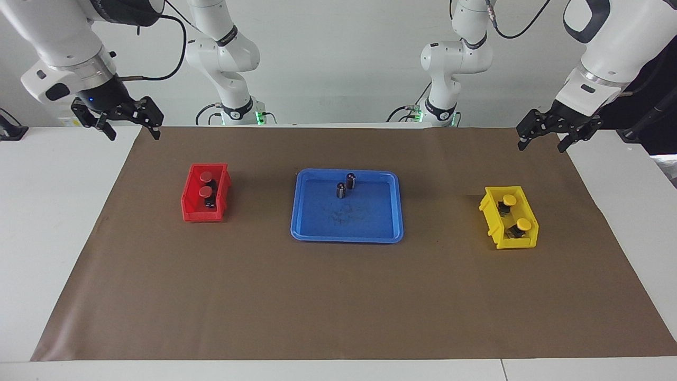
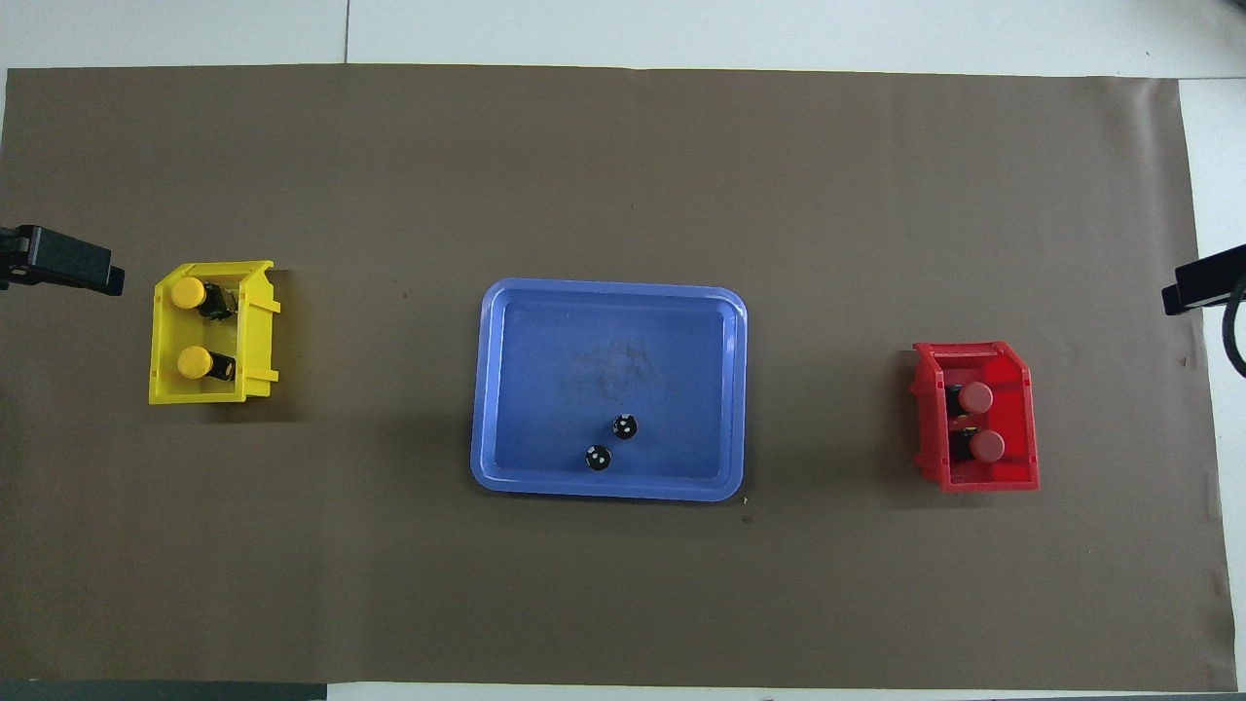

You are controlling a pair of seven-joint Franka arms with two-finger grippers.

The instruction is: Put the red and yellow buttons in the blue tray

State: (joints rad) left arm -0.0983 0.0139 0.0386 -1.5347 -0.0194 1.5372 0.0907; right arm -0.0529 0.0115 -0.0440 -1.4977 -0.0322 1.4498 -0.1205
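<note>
a blue tray (image 2: 506, 389) is lying at the middle of the brown mat (image 2: 623, 584), holding two dark grey cylinders (image 2: 611, 442) standing near its robot-side rim. two yellow buttons (image 2: 191, 326) are sitting in a yellow bin (image 2: 255, 331) toward the left arm's end of the desk; two red buttons (image 2: 981, 422) are sitting in a red bin (image 2: 983, 477) toward the right arm's end.

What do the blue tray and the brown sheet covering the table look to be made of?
The blue tray looks like moulded plastic, semi-glossy: rounded corners, a low rim, one even colour, with dull scuffs in the middle of its floor. The brown sheet looks like matte paper, thin and flat with straight cut edges; it could be a thin mat.
</note>
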